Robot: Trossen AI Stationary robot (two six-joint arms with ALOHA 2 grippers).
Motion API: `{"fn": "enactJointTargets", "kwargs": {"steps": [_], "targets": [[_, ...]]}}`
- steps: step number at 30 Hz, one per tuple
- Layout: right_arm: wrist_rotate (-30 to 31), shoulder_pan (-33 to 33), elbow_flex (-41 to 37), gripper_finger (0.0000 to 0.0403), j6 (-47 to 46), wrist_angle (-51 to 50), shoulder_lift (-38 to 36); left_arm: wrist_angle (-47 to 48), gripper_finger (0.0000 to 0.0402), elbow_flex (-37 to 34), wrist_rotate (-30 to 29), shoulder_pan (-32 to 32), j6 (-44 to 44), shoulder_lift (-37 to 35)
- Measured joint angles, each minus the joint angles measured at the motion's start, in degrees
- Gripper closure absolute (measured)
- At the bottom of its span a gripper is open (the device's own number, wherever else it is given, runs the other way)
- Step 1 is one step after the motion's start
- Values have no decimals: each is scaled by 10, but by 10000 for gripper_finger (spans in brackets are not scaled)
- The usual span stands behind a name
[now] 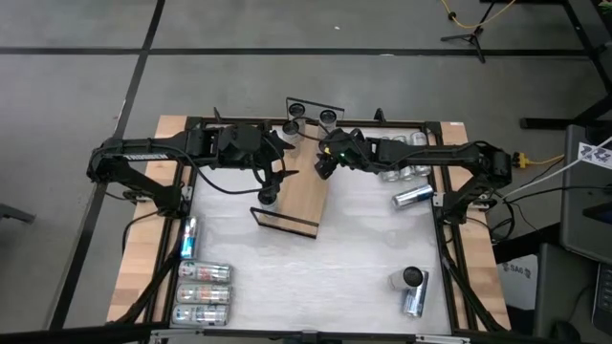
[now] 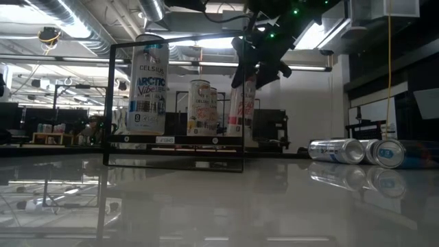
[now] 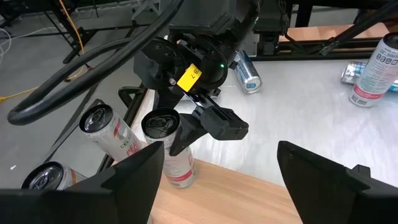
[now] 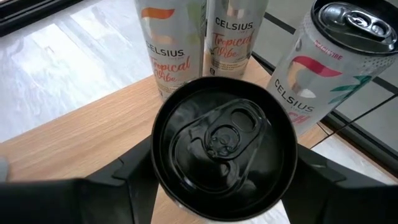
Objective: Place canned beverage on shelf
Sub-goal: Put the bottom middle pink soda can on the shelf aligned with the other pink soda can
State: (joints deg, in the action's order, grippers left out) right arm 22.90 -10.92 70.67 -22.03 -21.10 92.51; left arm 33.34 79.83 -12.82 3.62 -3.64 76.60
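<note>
Right pincer (image 4: 221, 186) around black-topped can (image 4: 222, 144), "CELSIUS Tropical Vibe" cans (image 4: 169, 46) behind

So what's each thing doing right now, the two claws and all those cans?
Right gripper: part open around a black-topped can standing on the shelf.
Left gripper: open, holding nothing.
Arctic Vibe can: upright on the shelf, free.
Tropical Vibe cans: upright on the shelf.
Loose can: lying on its side on the table.
</note>
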Motion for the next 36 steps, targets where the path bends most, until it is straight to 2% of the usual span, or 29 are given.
{"fn": "enactJointTargets", "kwargs": {"steps": [22,32,36], "targets": [[0,0,0,150,0,0,0,0,95,0,0,0,0,0],[1,0,0,71,0,5,-1,0,95,0,0,0,0,0],[1,0,0,54,0,4,-1,0,95,0,0,0,0,0]]}}
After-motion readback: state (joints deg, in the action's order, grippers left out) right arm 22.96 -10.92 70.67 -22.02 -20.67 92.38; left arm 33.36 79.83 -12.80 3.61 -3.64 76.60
